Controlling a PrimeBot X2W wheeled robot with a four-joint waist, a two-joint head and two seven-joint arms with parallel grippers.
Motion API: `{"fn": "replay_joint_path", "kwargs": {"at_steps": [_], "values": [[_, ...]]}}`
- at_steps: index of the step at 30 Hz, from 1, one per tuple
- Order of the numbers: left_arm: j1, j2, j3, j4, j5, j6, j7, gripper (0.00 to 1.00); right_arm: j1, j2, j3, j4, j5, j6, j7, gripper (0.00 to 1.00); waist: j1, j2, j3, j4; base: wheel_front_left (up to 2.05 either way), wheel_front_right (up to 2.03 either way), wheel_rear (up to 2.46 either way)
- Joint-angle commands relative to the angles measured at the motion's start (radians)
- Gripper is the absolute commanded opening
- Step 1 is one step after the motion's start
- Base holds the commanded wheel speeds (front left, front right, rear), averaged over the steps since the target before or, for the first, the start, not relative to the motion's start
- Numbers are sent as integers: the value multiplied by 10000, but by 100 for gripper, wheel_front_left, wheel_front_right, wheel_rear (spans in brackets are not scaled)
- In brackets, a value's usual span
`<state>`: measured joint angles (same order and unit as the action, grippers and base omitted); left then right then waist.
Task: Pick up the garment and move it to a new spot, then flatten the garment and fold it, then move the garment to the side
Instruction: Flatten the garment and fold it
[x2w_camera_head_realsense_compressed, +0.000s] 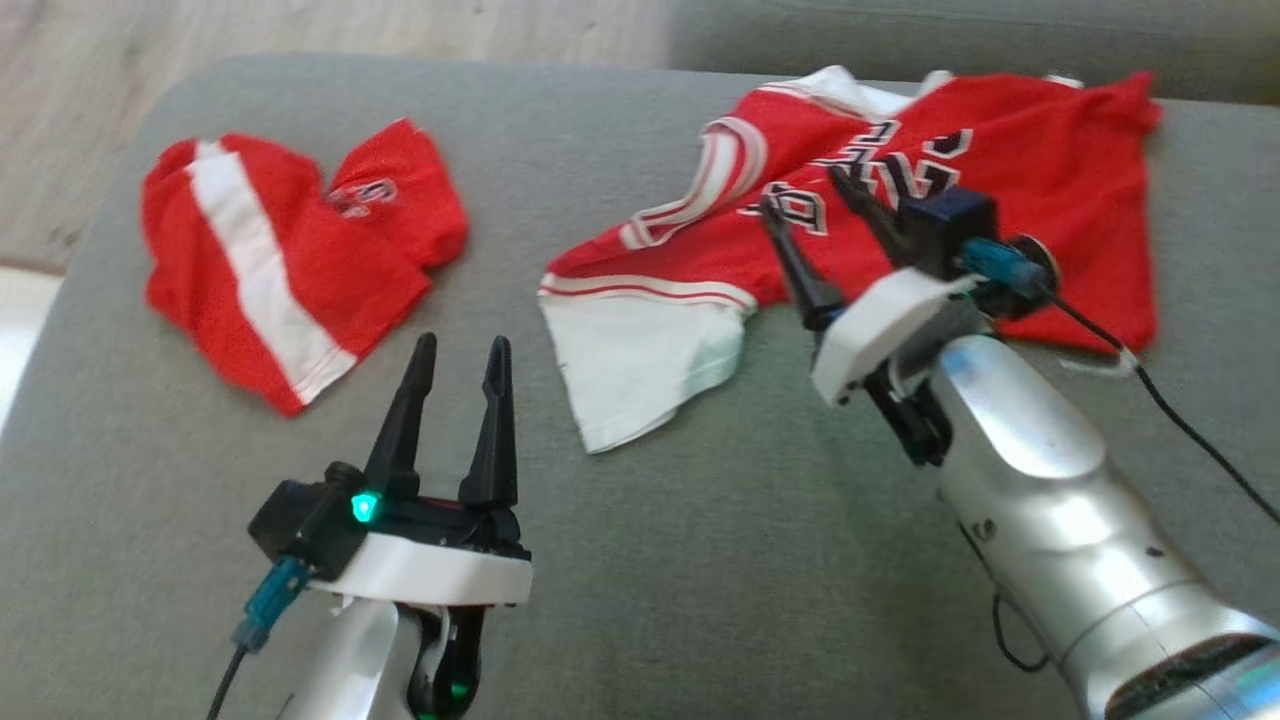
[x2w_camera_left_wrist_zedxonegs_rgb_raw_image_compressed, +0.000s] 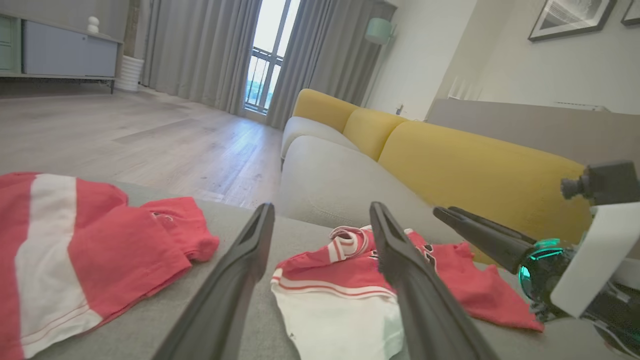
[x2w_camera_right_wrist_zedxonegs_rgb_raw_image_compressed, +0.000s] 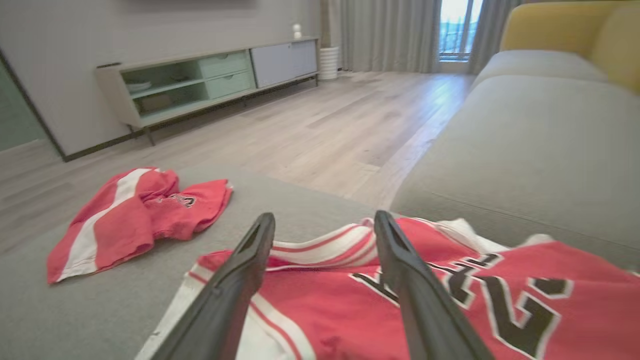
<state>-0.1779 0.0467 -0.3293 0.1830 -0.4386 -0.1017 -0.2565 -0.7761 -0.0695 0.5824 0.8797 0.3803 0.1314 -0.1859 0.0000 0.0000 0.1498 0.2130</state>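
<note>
Shorts (x2w_camera_head_realsense_compressed: 290, 270), red with a white stripe, lie crumpled at the far left of the grey sofa seat (x2w_camera_head_realsense_compressed: 700, 560), well apart from my work. Next comes my left gripper (x2w_camera_head_realsense_compressed: 462, 345), fingers spread and holding nothing. It is moving over bare cushion between the two pieces, I judge so that it is ready to pin or pull a hem. Right of it the jersey (x2w_camera_head_realsense_compressed: 1060, 160), the garment I am after, lies partly spread near the back of the seat, lettering up, a white flap turned toward me and one armhole bunched. My right gripper (x2w_camera_head_realsense_compressed: 805, 192) hangs over the lettering, jaws wide apart and empty; flattening looks like the step in hand, with folding not yet begun
</note>
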Motion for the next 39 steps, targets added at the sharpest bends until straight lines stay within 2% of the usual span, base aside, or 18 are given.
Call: {"fn": "replay_joint_path", "kwargs": {"at_steps": [1, 4, 5, 8, 9, 10, 12, 13, 17, 24, 33, 37, 39], "values": [[-238, 35, 400, -446, 111, -3, -53, 100, 203, 177, -493, -123, -387, -7, -327, 100, 0, 0, -203, -638, 0, 0, 0], [-215, 35, 429, -528, 184, -9, -53, 100, 585, -33, -1407, -209, -926, -7, -564, 100, 0, 0, -302, -1029, 0, 0, 0], [-203, 35, 473, -577, 207, -5, -53, 100, 984, -200, -2123, -474, -1169, -7, -652, 100, 0, 0, -368, -1262, 0, 0, 0], [-182, 35, 557, -669, 222, 14, -53, 100, 1749, -354, -3155, -1162, -1583, -7, -718, 100, 0, 0, -419, -1574, 0, 0, 0], [-182, 35, 557, -669, 222, 14, -53, 100, 1749, -354, -3155, -1162, -1583, -7, -718, 100, 0, 0, -419, -1574, 0, 0, 0], [-149, 35, 600, -719, 244, 26, -53, 100, 2369, -327, -3860, -1765, -1871, -7, -738, 100, 0, 0, -446, -1764, 0, 0, 0], [-118, 35, 637, -751, 267, 41, -53, 100, 3039, -205, -4523, -2470, -2103, -7, -748, 100, 0, 0, -441, -1924, 0, 0, 0], [-118, 35, 637, -751, 267, 41, -53, 100, 3039, -205, -4523, -2470, -2103, -7, -748, 100, 0, 0, -441, -1924, 0, 0, 0], [-81, 35, 663, -752, 287, 29, -53, 100, 4304, 71, -5472, -3925, -2397, -7, -754, 100, 0, 0, -419, -2135, 0, 0, 0], [-29, 35, 728, -635, 280, -18, -53, 100, 5487, 187, -5673, -5428, -2149, -7, -757, 100, 0, 0, -400, -2343, 0, 0, 0], [-147, 35, 525, -388, 374, -96, -53, 100, 5669, 191, -5699, -5917, -1962, -7, -758, 100, 0, 0, -116, -2433, 0, 0, 0], [-279, 35, 290, 135, 514, -110, -53, 100, 5721, 191, -5731, -5947, -1944, -7, -758, 100, 0, 0, 53, -2434, 0, 0, 0], [-331, 35, 226, 681, 655, 56, -53, 100, 5702, 192, -5705, -5937, -1929, -7, -758, 100, 0, 0, 126, -2455, 0, 0, 0]]}}
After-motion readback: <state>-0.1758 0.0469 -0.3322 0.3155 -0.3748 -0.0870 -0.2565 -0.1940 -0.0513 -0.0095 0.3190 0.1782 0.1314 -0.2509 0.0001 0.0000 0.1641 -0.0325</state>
